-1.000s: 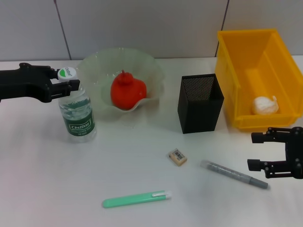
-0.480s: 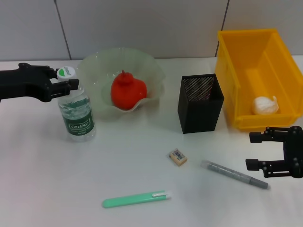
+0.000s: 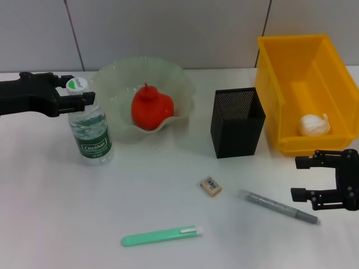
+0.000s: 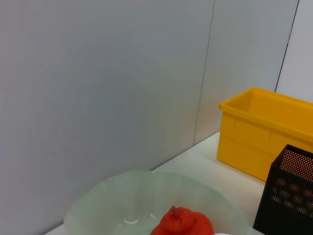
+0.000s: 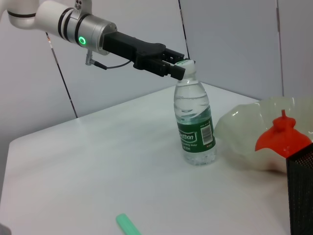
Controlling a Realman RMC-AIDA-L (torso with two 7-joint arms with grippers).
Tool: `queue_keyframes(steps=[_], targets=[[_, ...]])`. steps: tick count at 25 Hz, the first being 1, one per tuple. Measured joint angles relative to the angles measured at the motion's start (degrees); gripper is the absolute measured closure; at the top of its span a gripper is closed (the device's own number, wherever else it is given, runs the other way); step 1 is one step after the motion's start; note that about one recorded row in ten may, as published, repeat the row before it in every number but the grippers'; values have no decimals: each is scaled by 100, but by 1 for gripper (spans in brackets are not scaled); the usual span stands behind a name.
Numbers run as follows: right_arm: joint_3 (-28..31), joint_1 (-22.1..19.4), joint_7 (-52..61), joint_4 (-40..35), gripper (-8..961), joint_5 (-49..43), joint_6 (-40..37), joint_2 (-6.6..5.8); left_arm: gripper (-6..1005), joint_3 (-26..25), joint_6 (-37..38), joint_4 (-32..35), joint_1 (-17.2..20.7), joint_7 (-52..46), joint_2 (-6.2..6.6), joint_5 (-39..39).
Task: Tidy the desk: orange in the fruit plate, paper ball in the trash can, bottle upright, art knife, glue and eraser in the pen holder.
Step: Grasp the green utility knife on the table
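Observation:
The clear bottle (image 3: 90,131) with a green label stands almost upright on the desk (image 3: 67,224), left of the fruit plate (image 3: 176,75). My left gripper (image 3: 76,96) is shut on the bottle's neck just under the white cap; the right wrist view shows the left gripper (image 5: 179,67) and the bottle (image 5: 195,122) as well. The orange (image 3: 151,107) lies in the plate. A paper ball (image 3: 314,124) lies in the yellow trash can (image 3: 283,67). In front of the black pen holder (image 3: 237,120) are the eraser (image 3: 210,185), a grey pen-shaped tool (image 3: 277,206) and a mint-green stick (image 3: 162,235). My right gripper (image 3: 303,179) stands open beside the grey tool.
I cannot tell which of the two long tools is the art knife and which the glue. A grey wall closes the back of the desk. The left wrist view shows the plate (image 4: 112,205), orange (image 4: 181,225), trash can (image 4: 254,137) and pen holder (image 4: 288,196).
My left gripper has shifted slightly left and back with the bottle's top, bringing the bottle closer to upright. The right gripper has hardly moved.

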Motion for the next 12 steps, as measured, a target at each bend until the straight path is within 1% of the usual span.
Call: queue_keyframes(steps=[3,10,12], targets=[[0,-1,7,0,168,0,0,0,345,-1,0,0,3,-1,-1,7],[0,-1,9,0,168,0,0,0,220,-28,-6,55,13,3,-3,12],[0,-1,9,0,168,0,0,0,184,-247,-4,101,2,-24,-13,-176]])
